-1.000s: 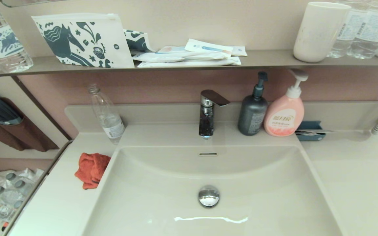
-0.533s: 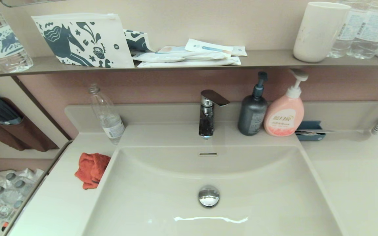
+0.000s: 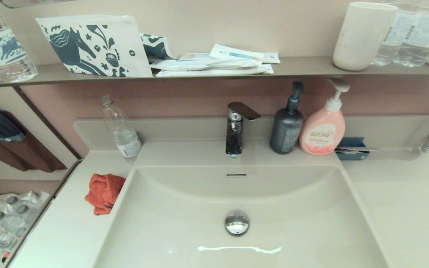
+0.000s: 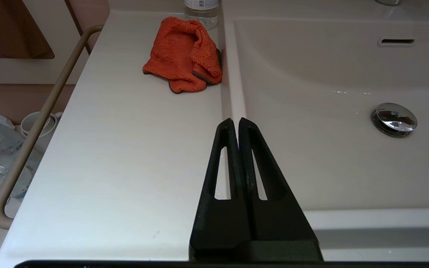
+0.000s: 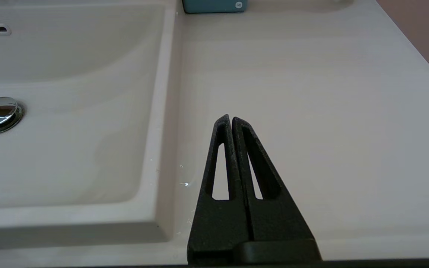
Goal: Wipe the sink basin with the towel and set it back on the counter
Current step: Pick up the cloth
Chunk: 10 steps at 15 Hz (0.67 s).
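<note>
The orange-red towel (image 3: 104, 192) lies crumpled on the counter (image 3: 69, 230), touching the left rim of the sink basin (image 3: 184, 219). The left wrist view shows the towel (image 4: 184, 54) ahead of my left gripper (image 4: 235, 121), which is shut and empty, hovering over the counter near the basin's rim (image 4: 233, 96). My right gripper (image 5: 229, 118) is shut and empty above the right counter (image 5: 311, 93), beside the basin (image 5: 69, 111). Neither gripper shows in the head view. The chrome drain plug (image 3: 237, 222) sits in the basin's middle.
A clear bottle (image 3: 121, 130) stands behind the towel. The faucet (image 3: 237, 126), a dark pump bottle (image 3: 287, 126), a pink soap bottle (image 3: 323, 128) and a teal box (image 3: 352, 148) line the back ledge. A metal rail (image 4: 35, 130) runs along the counter's left edge.
</note>
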Motion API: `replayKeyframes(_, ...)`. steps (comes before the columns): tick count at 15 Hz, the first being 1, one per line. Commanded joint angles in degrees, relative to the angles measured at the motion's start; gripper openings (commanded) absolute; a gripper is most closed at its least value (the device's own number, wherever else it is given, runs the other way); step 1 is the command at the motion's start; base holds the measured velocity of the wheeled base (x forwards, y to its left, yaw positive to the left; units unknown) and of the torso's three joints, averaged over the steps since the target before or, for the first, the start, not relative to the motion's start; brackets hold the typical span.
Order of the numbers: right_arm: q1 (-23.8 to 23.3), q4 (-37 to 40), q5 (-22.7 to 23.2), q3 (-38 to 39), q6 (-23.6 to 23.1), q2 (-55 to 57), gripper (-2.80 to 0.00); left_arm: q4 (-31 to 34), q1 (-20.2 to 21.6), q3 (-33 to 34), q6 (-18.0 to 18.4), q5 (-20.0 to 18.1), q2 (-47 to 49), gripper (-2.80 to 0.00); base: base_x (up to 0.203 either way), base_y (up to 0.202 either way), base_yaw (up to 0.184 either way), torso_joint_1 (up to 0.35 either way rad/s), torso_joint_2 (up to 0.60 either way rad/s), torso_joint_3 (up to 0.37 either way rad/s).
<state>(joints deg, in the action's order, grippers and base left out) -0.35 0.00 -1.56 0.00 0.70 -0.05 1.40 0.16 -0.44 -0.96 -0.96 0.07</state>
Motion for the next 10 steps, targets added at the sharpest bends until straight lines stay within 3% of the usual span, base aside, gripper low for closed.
replayKeyframes(1,0.0,0.0,-0.02,0.0,0.0,0.05,-2.8,0.01,0.02,0.0,-0.01,-0.01,0.01,-2.8,0.0,0.0,0.0,0.0,0.0,0.0)
replayKeyframes(10,0.0,0.0,-0.02,0.0,0.0,0.05,-2.8,0.01,0.02,0.0,-0.56,0.43,0.01,-2.8,0.0,0.0,0.0,0.0,0.0,0.0)
